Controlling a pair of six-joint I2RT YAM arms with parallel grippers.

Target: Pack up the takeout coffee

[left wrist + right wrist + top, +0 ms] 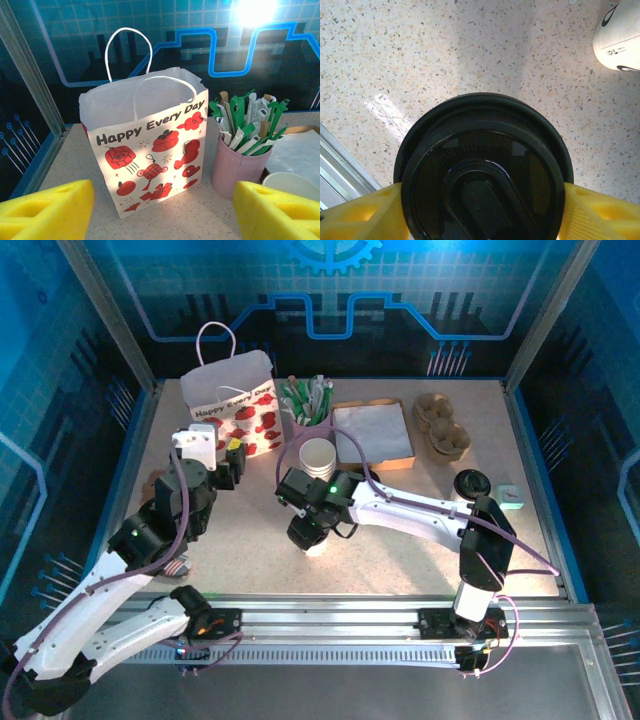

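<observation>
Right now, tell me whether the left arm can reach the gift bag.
Probably yes. The left gripper is open and faces the gift bag head-on, with bare table between them; the pink cup stands beside the bag, out of the path.

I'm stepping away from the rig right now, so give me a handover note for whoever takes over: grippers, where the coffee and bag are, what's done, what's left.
Left gripper: jaws open, empty, facing the gift bag.
Right gripper: jaws closed on the lidded takeout coffee, mid-table.
Gift bag: upright, mouth open, back left of the table, beside the pink cup of sticks.
Done: lid on, cup apparently grasped.
Left: carry the cup to the bag and lower it in upright.
</observation>
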